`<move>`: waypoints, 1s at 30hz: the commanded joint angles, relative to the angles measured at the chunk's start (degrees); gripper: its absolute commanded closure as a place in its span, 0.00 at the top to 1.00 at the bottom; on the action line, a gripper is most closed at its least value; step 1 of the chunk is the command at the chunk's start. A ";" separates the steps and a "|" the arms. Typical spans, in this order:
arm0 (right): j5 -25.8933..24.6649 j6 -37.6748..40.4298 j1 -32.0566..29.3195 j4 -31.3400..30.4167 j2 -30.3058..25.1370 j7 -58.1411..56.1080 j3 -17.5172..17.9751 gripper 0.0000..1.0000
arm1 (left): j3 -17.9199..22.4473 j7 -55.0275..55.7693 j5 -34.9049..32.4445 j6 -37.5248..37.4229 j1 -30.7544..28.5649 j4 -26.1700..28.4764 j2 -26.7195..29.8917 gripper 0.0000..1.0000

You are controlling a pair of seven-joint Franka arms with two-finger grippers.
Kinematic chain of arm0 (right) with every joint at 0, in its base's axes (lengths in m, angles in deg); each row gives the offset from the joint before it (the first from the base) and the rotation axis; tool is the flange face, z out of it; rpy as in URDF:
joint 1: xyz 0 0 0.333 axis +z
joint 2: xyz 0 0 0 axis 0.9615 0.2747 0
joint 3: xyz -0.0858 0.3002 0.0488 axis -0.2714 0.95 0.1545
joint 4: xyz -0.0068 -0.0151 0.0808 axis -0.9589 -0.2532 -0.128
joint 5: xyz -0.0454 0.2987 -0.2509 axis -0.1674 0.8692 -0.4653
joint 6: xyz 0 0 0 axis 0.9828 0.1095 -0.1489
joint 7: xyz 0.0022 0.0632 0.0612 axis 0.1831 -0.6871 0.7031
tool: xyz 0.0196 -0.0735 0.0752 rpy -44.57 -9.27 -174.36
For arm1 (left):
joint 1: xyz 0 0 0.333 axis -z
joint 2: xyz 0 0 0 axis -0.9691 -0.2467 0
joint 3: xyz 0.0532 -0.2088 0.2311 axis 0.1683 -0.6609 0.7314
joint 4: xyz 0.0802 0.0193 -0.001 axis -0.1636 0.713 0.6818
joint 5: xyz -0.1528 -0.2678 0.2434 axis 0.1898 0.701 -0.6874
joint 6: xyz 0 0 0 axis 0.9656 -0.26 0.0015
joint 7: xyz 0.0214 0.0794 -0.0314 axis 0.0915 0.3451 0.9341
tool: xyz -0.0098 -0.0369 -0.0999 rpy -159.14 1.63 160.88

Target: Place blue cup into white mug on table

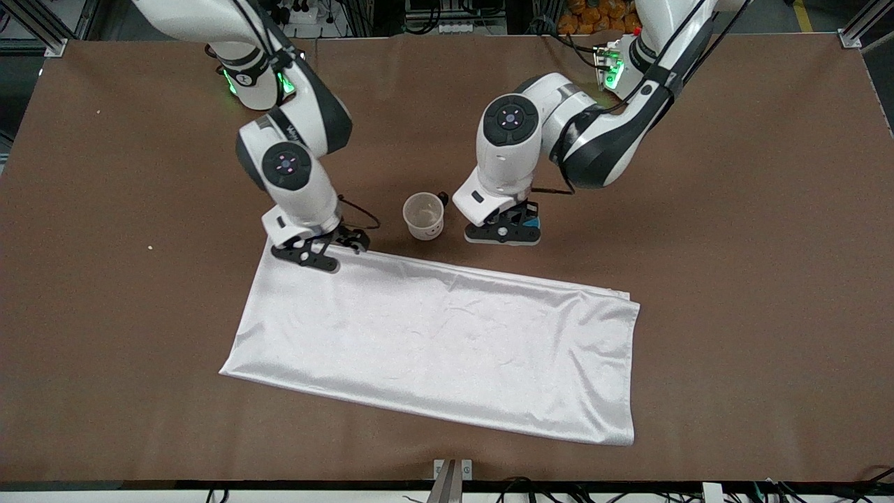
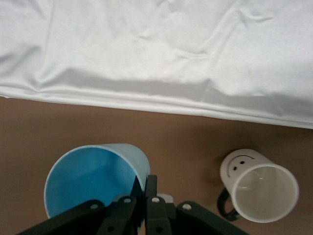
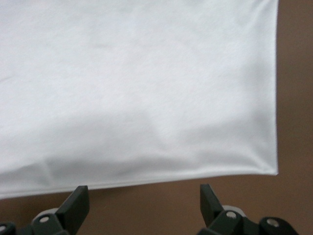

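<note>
A robotics lab: aluminium framing (image 1: 42, 28), cable bundles (image 1: 447, 17) and two bench-mounted arms beside the table (image 1: 768, 209).

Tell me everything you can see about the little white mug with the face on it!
The cream-white round ceramic mug stands upright on the brown table, empty, with its mouth open to the top. It has a small black handle and dark marks on its side that look like a smiley face. It sits just off the edge of the white satin cloth, farther from the front camera than it, beside the left gripper. Nothing touches it but the table.
</note>
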State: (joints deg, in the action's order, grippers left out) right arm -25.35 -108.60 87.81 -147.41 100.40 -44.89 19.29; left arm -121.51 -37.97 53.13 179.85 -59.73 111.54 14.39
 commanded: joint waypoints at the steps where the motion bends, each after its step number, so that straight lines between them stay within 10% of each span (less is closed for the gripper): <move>1: -0.73 0.16 -6.89 -0.54 2.16 -5.78 1.07 1.00 | -3.79 6.26 -3.10 -0.47 0.97 -4.67 -4.53 0.00; 30: -0.20 7.80 -15.34 10.52 3.04 -19.23 1.86 1.00 | -8.72 21.12 -9.61 5.33 8.88 -10.65 -15.95 0.00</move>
State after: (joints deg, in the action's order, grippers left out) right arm -25.35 -102.57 72.98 -140.08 103.79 -63.41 20.02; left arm -129.91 -19.20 46.24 184.30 -51.88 102.79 1.26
